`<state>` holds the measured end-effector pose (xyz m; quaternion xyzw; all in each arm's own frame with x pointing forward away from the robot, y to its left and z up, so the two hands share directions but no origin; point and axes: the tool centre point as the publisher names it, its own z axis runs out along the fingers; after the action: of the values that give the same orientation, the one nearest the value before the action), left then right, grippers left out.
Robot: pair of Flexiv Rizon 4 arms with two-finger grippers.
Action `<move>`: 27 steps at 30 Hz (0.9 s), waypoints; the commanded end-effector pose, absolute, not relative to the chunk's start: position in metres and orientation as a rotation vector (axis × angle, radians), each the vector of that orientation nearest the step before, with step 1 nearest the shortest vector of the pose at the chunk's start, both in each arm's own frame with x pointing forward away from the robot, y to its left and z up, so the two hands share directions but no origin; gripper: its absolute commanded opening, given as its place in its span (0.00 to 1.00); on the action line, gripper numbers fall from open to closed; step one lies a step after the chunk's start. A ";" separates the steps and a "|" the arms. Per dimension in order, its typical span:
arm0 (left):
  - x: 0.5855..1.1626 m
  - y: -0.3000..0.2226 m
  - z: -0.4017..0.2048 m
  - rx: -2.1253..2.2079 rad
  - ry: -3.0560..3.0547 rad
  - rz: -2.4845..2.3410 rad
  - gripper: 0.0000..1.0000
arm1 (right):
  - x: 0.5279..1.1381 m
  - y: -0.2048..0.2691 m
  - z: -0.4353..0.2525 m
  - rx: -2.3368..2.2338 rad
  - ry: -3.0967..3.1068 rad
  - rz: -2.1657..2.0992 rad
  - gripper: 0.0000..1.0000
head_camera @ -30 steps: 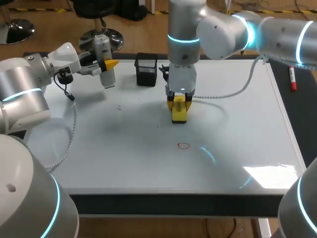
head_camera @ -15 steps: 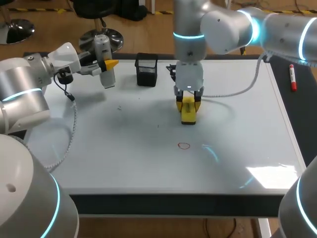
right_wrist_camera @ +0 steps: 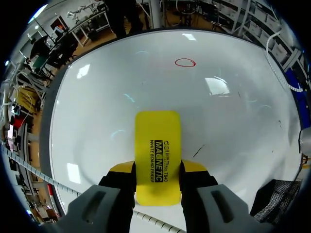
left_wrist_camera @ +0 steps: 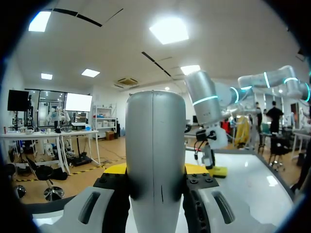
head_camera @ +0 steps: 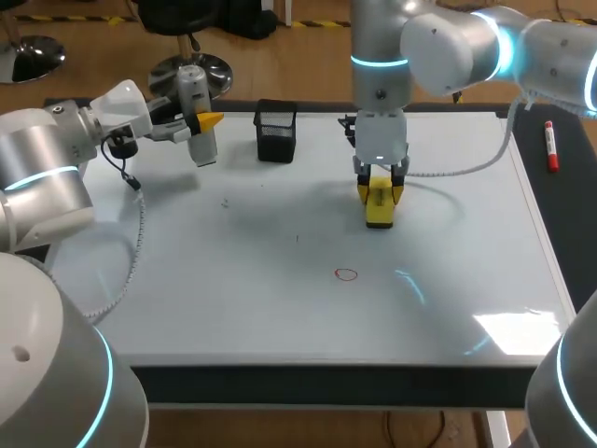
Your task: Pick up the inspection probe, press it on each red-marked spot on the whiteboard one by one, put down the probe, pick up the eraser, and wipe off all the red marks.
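Observation:
My right gripper is shut on the yellow eraser, holding it just over the whiteboard right of the board's middle. From the right wrist the eraser sits between my fingers, with a red ring mark on the board well ahead of it. That red mark lies nearer the front edge, left of the eraser. At the back left my left gripper is shut on the grey cylindrical probe, raised above the board. The probe fills the left wrist view between my fingers.
A black mesh pen holder stands at the back edge between the two grippers. A red marker lies off the board's right edge. A white cable trails from my right arm across the back right of the board.
My right arm has carried the eraser to the right and slightly back across the board. The left arm with the probe has stayed still.

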<state>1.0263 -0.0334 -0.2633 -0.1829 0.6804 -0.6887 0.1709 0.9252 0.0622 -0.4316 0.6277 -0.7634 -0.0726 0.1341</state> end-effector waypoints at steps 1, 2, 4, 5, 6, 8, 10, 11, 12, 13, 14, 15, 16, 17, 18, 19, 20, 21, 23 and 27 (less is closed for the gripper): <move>1.026 -0.034 -0.263 -0.520 1.928 -1.955 0.00 | 0.909 0.051 -0.500 1.827 -2.220 -0.198 0.00; 1.026 -0.034 -0.263 -0.520 1.928 -1.955 0.00 | 0.908 0.051 -0.497 1.828 -2.222 -0.196 0.00; 1.026 -0.034 -0.263 -0.520 1.928 -1.955 0.00 | 0.909 0.051 -0.494 1.831 -2.226 -0.197 0.00; 1.026 -0.034 -0.263 -0.520 1.928 -1.955 0.00 | 0.909 0.050 -0.492 1.837 -2.225 -0.199 0.00; 1.026 -0.034 -0.263 -0.520 1.928 -1.955 0.00 | 0.909 0.050 -0.488 1.839 -2.225 -0.199 0.00; 1.026 -0.034 -0.263 -0.520 1.928 -1.955 0.00 | 0.911 0.047 -0.480 1.836 -2.233 -0.205 0.00; 1.026 -0.034 -0.263 -0.520 1.928 -1.955 0.00 | 0.912 0.046 -0.472 1.837 -2.226 -0.207 0.00; 1.026 -0.034 -0.263 -0.520 1.928 -1.955 0.00 | 0.913 0.045 -0.468 1.840 -2.231 -0.209 0.00; 1.026 -0.034 -0.263 -0.520 1.928 -1.955 0.00 | 0.915 0.043 -0.465 1.841 -2.232 -0.209 0.00; 1.026 -0.034 -0.263 -0.520 1.928 -1.955 0.00 | 0.917 0.042 -0.462 1.842 -2.235 -0.209 0.00; 1.026 -0.034 -0.263 -0.520 1.928 -1.955 0.00 | 0.919 0.041 -0.460 1.846 -2.238 -0.209 0.00; 1.026 -0.034 -0.263 -0.520 1.928 -1.955 0.00 | 0.921 0.040 -0.457 1.847 -2.238 -0.209 0.00; 1.026 -0.034 -0.263 -0.520 1.928 -1.955 0.00 | 0.922 0.040 -0.454 1.852 -2.241 -0.208 0.00; 1.026 -0.034 -0.263 -0.520 1.928 -1.955 0.00 | 0.924 0.040 -0.451 1.856 -2.240 -0.209 0.00; 1.026 -0.034 -0.263 -0.520 1.928 -1.955 0.00 | 0.926 0.041 -0.448 1.867 -2.236 -0.211 0.00; 1.026 -0.034 -0.263 -0.520 1.928 -1.955 0.00 | 0.928 0.041 -0.444 1.875 -2.237 -0.205 0.00; 1.026 -0.034 -0.263 -0.520 1.928 -1.955 0.00 | 0.930 0.041 -0.442 1.884 -2.232 -0.202 0.00; 1.026 -0.034 -0.263 -0.520 1.928 -1.955 0.00 | 0.932 0.041 -0.439 1.891 -2.229 -0.198 0.00; 1.026 -0.034 -0.263 -0.520 1.928 -1.955 0.00 | 0.937 0.039 -0.434 1.901 -2.230 -0.182 0.00; 1.026 -0.034 -0.263 -0.520 1.928 -1.955 0.00 | 0.946 0.031 -0.426 1.905 -2.241 -0.148 0.00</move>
<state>1.0263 -0.0334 -0.2633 -0.1829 0.6804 -0.6887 0.1709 0.9429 0.0357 -0.4295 0.6428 -0.7578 -0.0524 0.0986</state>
